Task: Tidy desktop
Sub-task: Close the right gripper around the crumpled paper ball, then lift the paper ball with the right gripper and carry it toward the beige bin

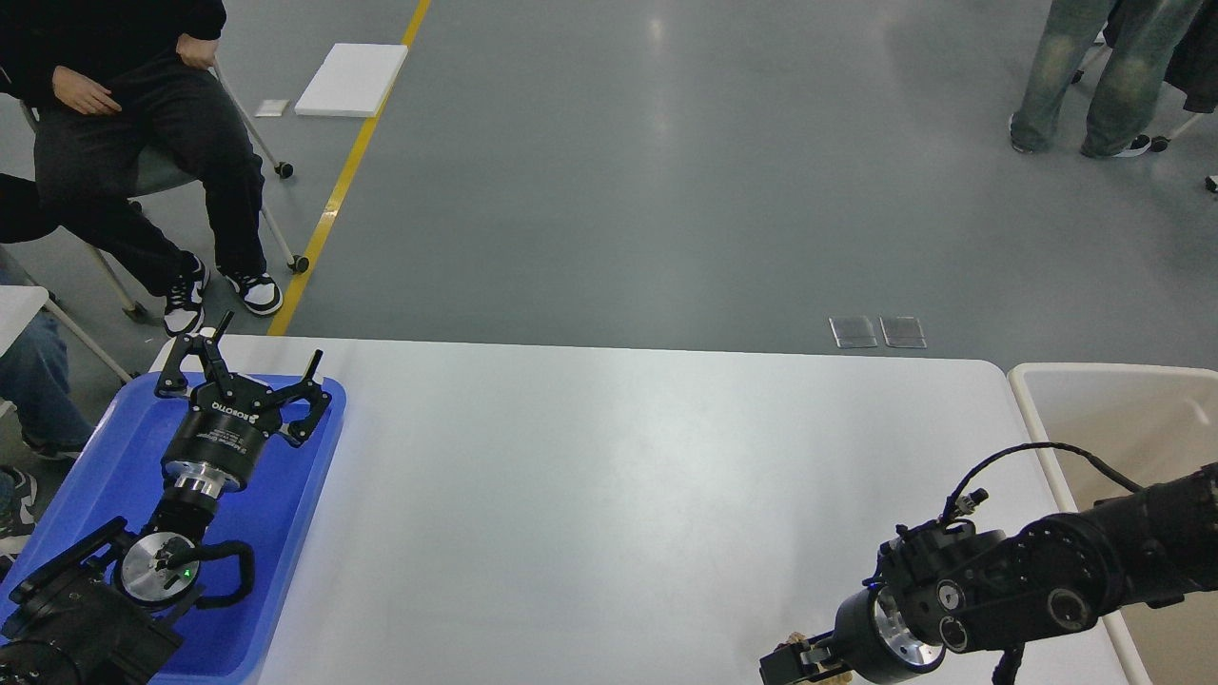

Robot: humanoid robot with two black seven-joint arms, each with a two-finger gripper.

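Note:
The desktop is a wide white tabletop with rounded corners. My left gripper is open and empty, above the far end of the blue tray at the left. My right gripper is low at the desktop's near right edge, partly cut off by the frame. A small tan crumpled thing lies right at its fingers and is mostly hidden by the wrist. I cannot tell whether the fingers hold it.
A beige rimmed bin stands beside the desktop's right end, under my right arm. A seated person and chair wheels are beyond the far left corner. Another person stands far right on the grey floor.

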